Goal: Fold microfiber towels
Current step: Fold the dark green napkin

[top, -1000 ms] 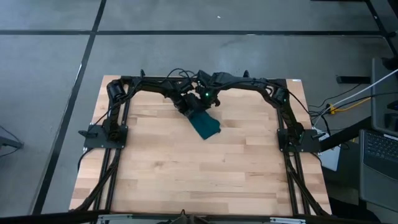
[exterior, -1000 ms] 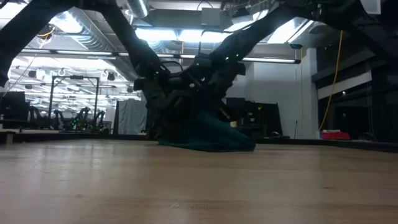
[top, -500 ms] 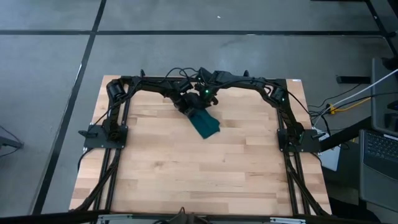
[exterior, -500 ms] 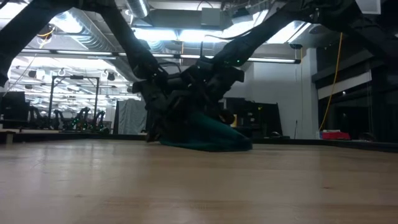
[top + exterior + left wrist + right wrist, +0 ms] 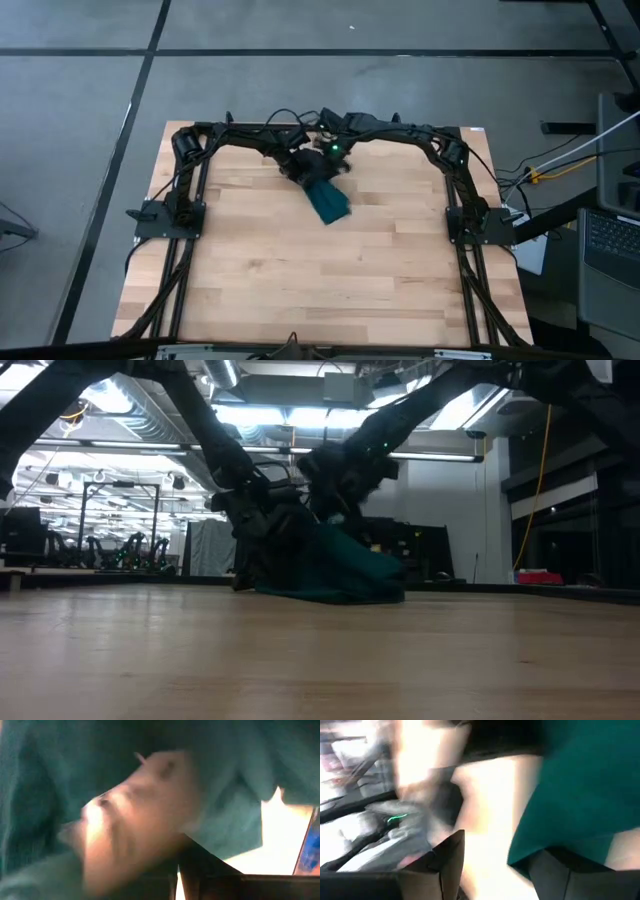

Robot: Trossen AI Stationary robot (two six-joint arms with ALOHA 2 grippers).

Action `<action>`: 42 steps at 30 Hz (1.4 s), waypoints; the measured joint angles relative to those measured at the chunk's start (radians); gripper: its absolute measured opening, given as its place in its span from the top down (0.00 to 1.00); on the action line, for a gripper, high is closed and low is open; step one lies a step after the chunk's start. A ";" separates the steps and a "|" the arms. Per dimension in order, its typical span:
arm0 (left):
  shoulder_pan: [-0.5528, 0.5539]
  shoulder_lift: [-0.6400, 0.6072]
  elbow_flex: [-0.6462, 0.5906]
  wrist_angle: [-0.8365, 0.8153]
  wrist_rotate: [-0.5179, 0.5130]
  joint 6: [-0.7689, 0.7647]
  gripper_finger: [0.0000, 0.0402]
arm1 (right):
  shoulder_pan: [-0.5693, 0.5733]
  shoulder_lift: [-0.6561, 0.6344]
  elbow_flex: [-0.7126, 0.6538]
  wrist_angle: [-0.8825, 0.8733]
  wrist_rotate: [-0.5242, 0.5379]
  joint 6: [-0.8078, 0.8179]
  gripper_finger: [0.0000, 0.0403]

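The dark teal microfiber towel [image 5: 328, 202] lies folded into a narrow strip on the wooden table, near the middle of the far edge. In the low view its far end [image 5: 305, 540] rises toward my left gripper [image 5: 262, 538], which is shut at that end [image 5: 300, 176]. The left wrist view is filled with teal cloth [image 5: 60, 780]. My right gripper [image 5: 497, 851] is open and hangs above the towel's far end [image 5: 338, 475]. The towel's edge [image 5: 540, 845] shows just past one of its fingers. My left gripper is shut on the towel at its far left end [image 5: 308, 183], coming at it slanting down from the far left. The fingers and the bunched cloth hide the place of contact. That end is raised, and the rest of the towel [image 5: 360, 588] lies on the table.
Black frame rails run along the table's left [image 5: 178, 250], right [image 5: 470, 250] and far [image 5: 240, 135] sides, with cables over the far rail. The bare wooden top [image 5: 320, 290] stretches from the towel to the near edge.
My right gripper has risen from the towel's far end and come away from it, and now hangs clear above it. The towel stays on the table, and its far end still stands up at my left gripper, which has kept its place.
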 joint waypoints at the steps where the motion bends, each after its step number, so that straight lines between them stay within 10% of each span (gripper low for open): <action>1: 0.001 0.001 -0.003 0.016 -0.013 -0.042 0.99 | 0.000 -0.004 0.003 0.040 -0.050 -0.002 0.51; 23: 0.001 0.003 -0.006 0.056 -0.037 -0.070 0.99 | -0.069 -0.186 0.005 -0.034 0.083 -0.088 0.49; 42: 0.108 -0.232 -0.009 0.097 0.141 -0.138 0.82 | -0.190 -0.304 0.003 -0.276 0.475 -0.402 0.54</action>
